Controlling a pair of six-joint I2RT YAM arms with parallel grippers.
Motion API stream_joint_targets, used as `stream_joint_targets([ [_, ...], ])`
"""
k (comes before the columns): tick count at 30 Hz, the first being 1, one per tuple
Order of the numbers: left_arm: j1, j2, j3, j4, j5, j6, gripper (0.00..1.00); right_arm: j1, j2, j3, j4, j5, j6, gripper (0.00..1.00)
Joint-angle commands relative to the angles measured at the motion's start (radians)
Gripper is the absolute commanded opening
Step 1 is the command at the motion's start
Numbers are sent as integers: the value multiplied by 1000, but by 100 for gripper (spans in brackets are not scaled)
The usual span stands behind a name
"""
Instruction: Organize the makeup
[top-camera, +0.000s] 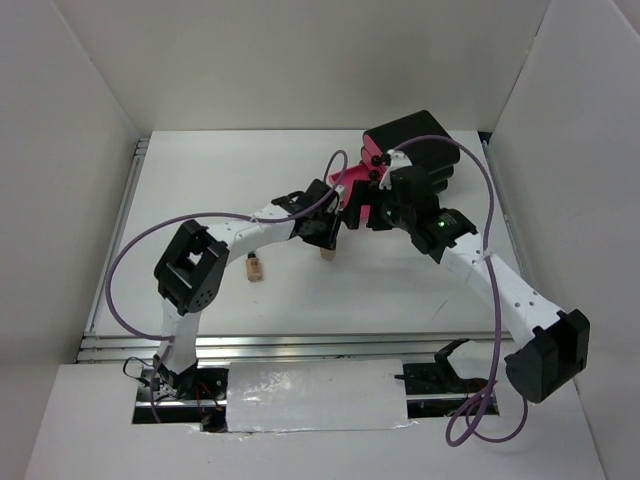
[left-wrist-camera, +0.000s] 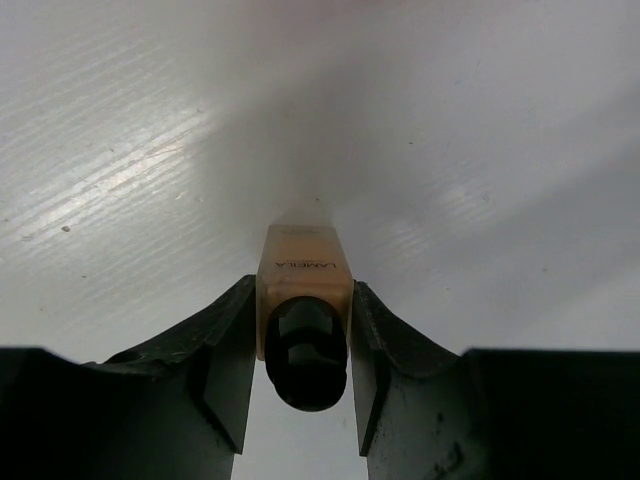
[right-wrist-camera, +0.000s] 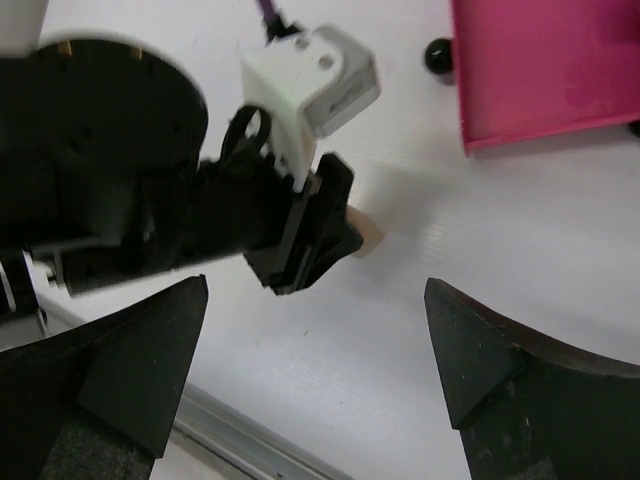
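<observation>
Left gripper (left-wrist-camera: 303, 300) stands narrow around a tan bottle (left-wrist-camera: 303, 262) at the middle of the table (top-camera: 200, 190); a firm clamp cannot be confirmed. Right gripper (right-wrist-camera: 315, 330) hangs wide, empty, beside the open pink drawer (right-wrist-camera: 540, 70). A second tan bottle (top-camera: 255, 268) lies toward the left edge, unsorted: task judged incomplete.

bottle (left-wrist-camera: 303, 272): tan | cap (left-wrist-camera: 305, 365): black | drawer (right-wrist-camera: 545, 70): pink | table (top-camera: 230, 180): white

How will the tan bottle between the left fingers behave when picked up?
The tan bottle looks rigid, so it probably won't deform between the fingers of the left gripper. Its flat sides suggest it won't roll and should seat squarely. The surface looks smooth, so it may slip.
</observation>
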Motion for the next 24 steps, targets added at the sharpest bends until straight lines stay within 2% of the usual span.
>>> stream_joint_targets([
  [1,39,-4,64,-13,132,-55,21,0,-30,-74,150,-202,-90,98],
  [4,103,-43,92,-25,372,-125,20,0,-81,-169,254,-341,-197,98],
  [6,131,-61,122,-54,466,-150,20,-1,-96,-195,289,-381,-241,97],
  [9,192,-71,155,-95,669,-191,20,0,-122,-221,290,-375,-330,97],
  [12,230,-69,185,-161,804,-195,19,0,-138,-236,293,-325,-373,97],
  [14,235,-75,196,-215,833,-178,20,0,-118,-223,285,-322,-387,97],
  [19,241,-123,118,-65,1047,-297,20,2,-57,-209,303,-355,-386,96],
  [22,241,-161,75,41,1114,-377,23,2,-20,-195,314,-381,-387,95],
  [24,241,-164,82,47,1135,-394,24,5,5,-178,310,-386,-387,94],
])
